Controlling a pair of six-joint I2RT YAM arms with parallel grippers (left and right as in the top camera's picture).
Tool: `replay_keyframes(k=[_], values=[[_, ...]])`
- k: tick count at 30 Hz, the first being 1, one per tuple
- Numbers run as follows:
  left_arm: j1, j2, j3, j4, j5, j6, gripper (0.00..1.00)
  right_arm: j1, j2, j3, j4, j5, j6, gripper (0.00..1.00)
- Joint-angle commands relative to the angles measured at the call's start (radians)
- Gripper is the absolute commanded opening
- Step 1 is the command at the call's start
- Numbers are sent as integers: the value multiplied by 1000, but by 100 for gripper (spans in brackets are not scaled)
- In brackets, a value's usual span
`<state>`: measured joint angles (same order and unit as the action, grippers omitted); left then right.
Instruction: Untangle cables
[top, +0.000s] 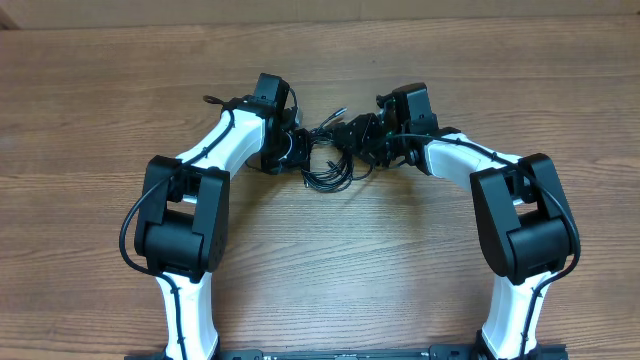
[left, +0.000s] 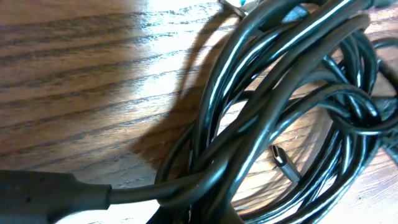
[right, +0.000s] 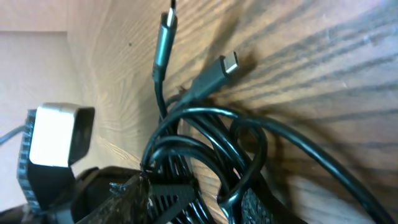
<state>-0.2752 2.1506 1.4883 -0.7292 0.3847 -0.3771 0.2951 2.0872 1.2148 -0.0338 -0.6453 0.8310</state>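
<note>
1. A brown wood-grain table (top: 320, 290) fills the overhead view. Two white-and-black robot arms reach in from the near edge and meet over its middle.
2. The cables (top: 328, 165) are a small knot of thin black cords lying on the wood directly between the two grippers. Loose loops spill toward the robot's side.
3. The left gripper (top: 292, 150) touches the knot's left edge and the right gripper (top: 362, 140) its right edge. Both are equally near, and the bundle's long axis runs front to back between them.
4. The left gripper is closed. Its wrist view shows overlapping coils, one small plug (left: 283, 162) inside a loop and a large black plug at the lower left, so it is unclear whether a cord is pinched.
5. The right gripper's jaws stand partway closed, with several cords running between its fingers (right: 168, 199). It does not appear to be gripping them.
6. Two plug ends (right: 163, 37) and (right: 227, 62) stick out free beyond the right gripper.
7. Hard to make out: which cord crosses over which, how many cords there are, and both sets of fingertips from overhead.
</note>
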Motion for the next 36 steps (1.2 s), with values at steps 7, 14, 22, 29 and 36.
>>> replay_keyframes(k=[7,14,22,29,36], values=[[0,45,-30,-27,-80,-5,4,15,104,-7,201,-17,105,45],[0,45,-30,-114,-109,-4,4,3,157,-7,432,-139,63,43],[0,45,-30,-134,-132,-4,4,-29,157,-6,485,-277,134,52],[0,45,-30,-133,-129,-4,4,-6,181,-6,482,-245,158,53],[0,45,-30,-133,-129,12,4,32,215,-6,641,-264,186,56]])
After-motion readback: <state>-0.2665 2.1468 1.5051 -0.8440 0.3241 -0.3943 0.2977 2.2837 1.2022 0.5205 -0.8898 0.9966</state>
